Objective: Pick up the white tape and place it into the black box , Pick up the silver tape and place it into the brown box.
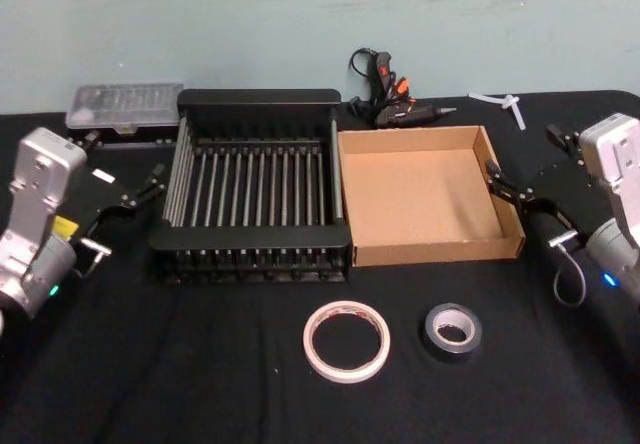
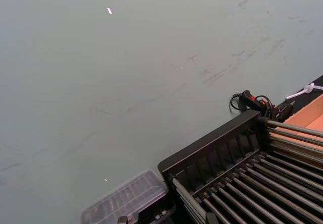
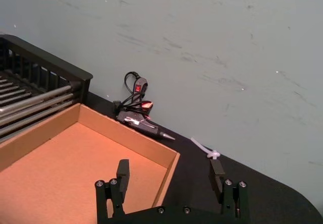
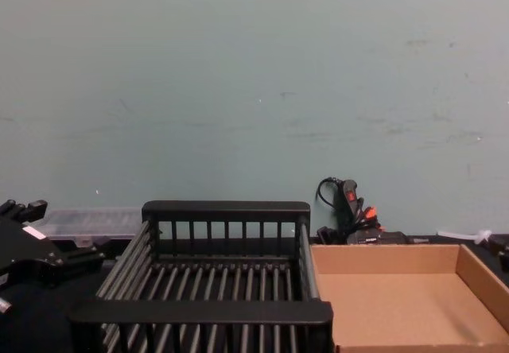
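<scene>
Both rolls lie flat, holes facing up, lower middle of the head view: white tape (image 1: 345, 341) left of silver tape (image 1: 451, 331). Right gripper (image 3: 171, 177) spread wide; left gripper (image 1: 128, 197) too

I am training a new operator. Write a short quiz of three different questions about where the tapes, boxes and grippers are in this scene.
1. True or false: the white tape already lies inside the black box.
2. Which container is on the robot's right side? A) the black box B) the brown box C) a clear case
3. Fill in: the silver tape lies on the table, to the robot's ____ of the white tape.

Key
1. False: both rolls lie on the black cloth, nearer the robot than the boxes.
2. B. The right gripper, open, hovers by its outer wall; the left gripper is beside the black box.
3. right
</scene>
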`<state>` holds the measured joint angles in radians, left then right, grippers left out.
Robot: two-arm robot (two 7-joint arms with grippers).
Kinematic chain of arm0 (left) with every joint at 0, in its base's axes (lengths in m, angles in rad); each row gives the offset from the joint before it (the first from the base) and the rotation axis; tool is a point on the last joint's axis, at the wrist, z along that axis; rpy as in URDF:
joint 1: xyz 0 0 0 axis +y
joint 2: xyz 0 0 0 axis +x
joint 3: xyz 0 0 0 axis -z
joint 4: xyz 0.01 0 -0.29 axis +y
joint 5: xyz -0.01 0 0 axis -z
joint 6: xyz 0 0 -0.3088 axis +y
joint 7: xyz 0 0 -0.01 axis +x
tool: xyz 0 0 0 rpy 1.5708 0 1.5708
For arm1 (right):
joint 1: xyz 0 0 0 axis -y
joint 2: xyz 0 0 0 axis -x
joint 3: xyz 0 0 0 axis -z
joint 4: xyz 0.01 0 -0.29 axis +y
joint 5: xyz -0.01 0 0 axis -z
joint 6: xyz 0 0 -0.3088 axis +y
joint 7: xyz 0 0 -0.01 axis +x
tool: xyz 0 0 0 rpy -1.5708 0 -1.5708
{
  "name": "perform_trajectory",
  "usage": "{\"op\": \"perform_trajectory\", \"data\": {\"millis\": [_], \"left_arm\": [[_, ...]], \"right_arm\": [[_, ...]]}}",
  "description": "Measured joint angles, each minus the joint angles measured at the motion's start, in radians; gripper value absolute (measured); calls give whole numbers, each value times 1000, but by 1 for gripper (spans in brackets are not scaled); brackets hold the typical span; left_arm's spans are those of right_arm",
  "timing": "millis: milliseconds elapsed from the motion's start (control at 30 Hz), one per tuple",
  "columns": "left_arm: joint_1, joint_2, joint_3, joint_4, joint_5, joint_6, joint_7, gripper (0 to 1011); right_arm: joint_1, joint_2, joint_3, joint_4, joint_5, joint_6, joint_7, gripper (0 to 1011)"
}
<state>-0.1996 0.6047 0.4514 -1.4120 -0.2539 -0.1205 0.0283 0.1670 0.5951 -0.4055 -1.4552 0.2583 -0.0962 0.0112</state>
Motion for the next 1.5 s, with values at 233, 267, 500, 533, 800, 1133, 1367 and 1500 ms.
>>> {"op": "perform_trajectory", "data": {"millis": [233,267,500,533,800,1133,1367,1500], "left_arm": [[0,0,0,0,0,0,0,1001],[0,0,0,0,0,0,0,1001],[0,0,0,0,0,0,0,1001],[0,0,0,0,0,0,0,1001],[0,0,0,0,0,0,0,1001],[0,0,0,0,0,0,0,1001],[0,0,0,0,0,0,0,1001],[0,0,0,0,0,0,0,1001]], "right_arm": [[-35,4,30,-66,23,52,11,1002],[-45,4,37,-85,28,66,12,1002],[-89,7,70,-166,64,132,26,1002],[-96,8,73,-175,69,141,29,1002],[-151,5,112,-266,124,277,35,1002],[-213,13,146,-354,172,428,56,1003],[-260,12,175,-403,214,508,84,1002],[-280,13,182,-421,225,541,99,1002]]}}
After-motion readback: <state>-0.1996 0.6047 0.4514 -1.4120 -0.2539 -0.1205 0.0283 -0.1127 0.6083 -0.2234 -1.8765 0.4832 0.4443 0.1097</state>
